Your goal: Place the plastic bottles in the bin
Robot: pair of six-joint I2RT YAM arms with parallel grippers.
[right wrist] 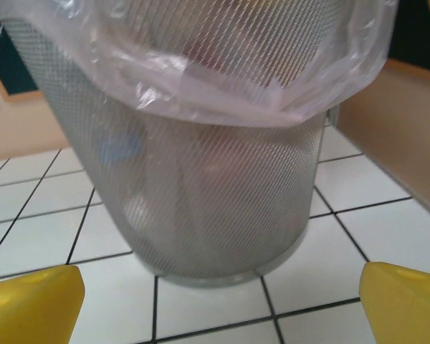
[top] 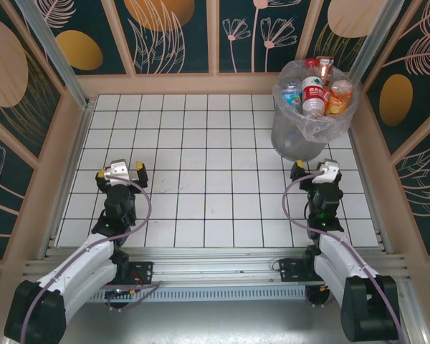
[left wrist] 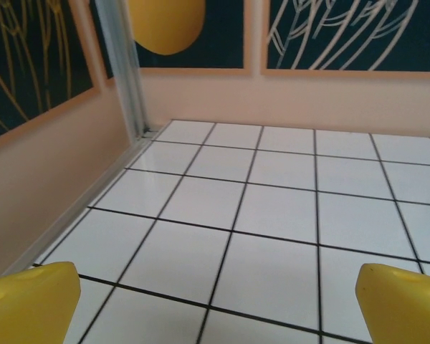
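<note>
Plastic bottles point(top: 314, 92) sit piled inside the grey mesh bin point(top: 290, 140) at the far right of the white tiled surface point(top: 201, 143). The left hand point(top: 120, 172) and right hand point(top: 315, 169) are both spread wide and empty, the right one near the bin.

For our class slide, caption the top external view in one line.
Plastic bottles fill the lined bin at the table's far right; left gripper and right gripper sit open, empty.
</note>
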